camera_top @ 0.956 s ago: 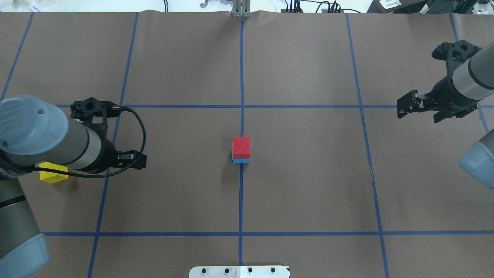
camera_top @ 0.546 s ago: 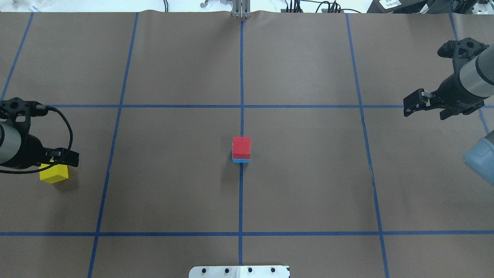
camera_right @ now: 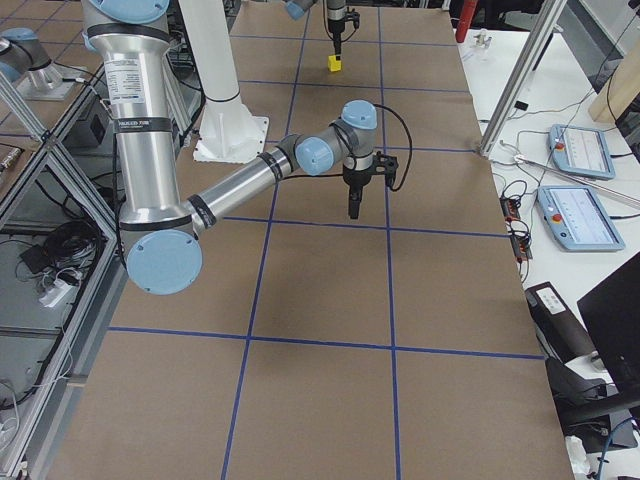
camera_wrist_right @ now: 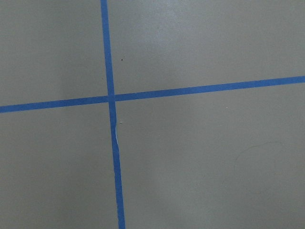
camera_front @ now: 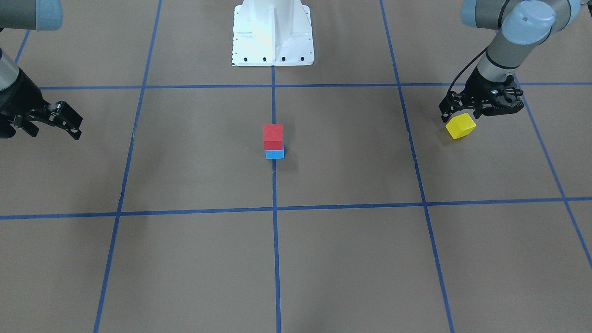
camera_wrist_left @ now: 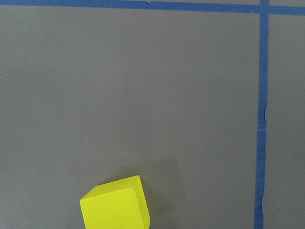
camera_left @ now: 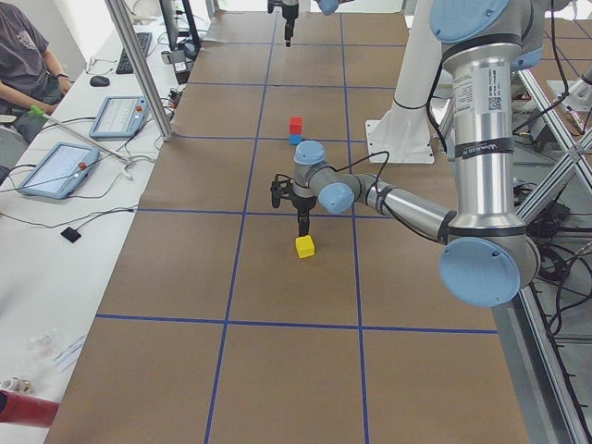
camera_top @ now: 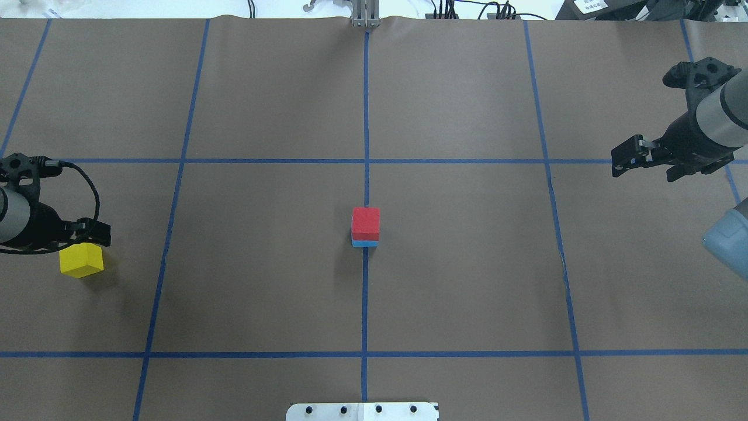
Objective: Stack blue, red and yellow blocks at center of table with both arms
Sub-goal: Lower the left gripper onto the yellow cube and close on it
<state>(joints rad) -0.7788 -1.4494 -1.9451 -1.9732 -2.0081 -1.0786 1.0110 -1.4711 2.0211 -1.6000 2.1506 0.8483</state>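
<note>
Yellow block [camera_top: 82, 261] near table's [camera_top: 467, 292] left edge under released left hand [camera_top: 98, 234]; right hand [camera_top: 620, 159] likewise released.

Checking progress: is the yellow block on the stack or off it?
Off: the yellow block sits on the table near the left gripper, far from the red block.

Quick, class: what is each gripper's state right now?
Left gripper: empty, by the yellow block; open.
Right gripper: empty; open.
</note>
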